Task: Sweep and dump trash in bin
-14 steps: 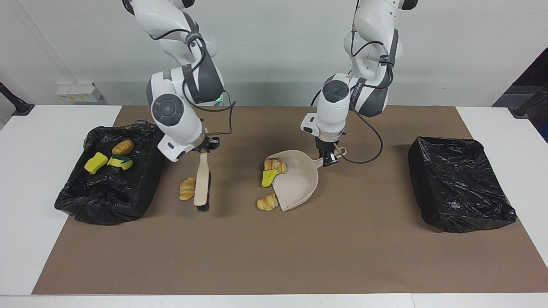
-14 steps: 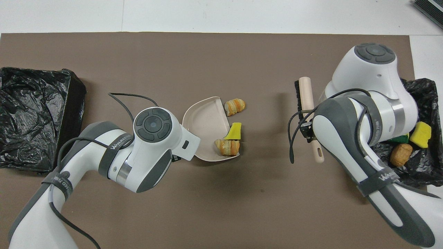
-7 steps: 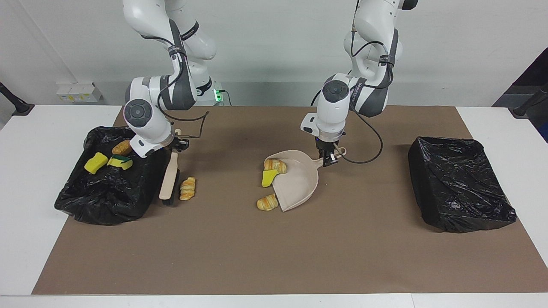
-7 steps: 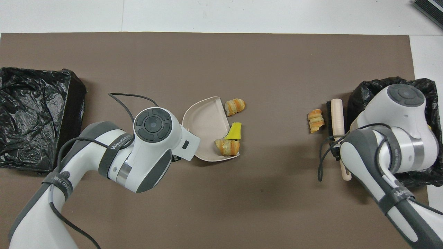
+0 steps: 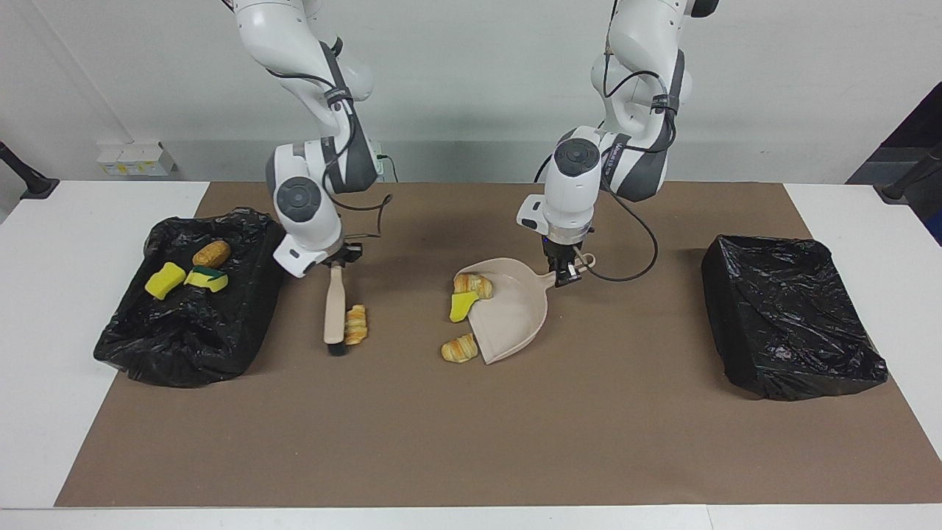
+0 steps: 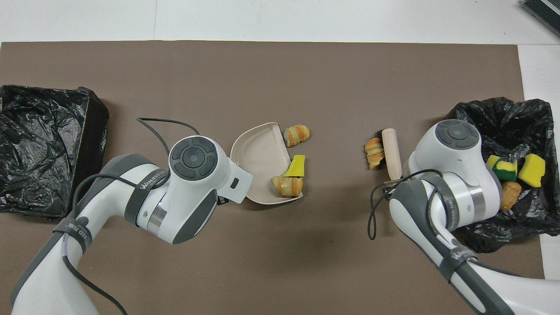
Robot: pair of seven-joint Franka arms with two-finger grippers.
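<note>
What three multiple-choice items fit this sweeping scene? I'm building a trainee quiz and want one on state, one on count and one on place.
1. The left gripper is:
A open in the air
B shut on the dustpan handle
C shut on nothing

2. Pieces in the bin at the right arm's end:
A one
B five
C three

3. The bread roll by the brush lies:
A on the mat
B in the dustpan
C in the bin

Key:
1. B, it grips the handle.
2. C, two sponges and a bread lump.
3. A, it rests on the mat beside the brush head.
</note>
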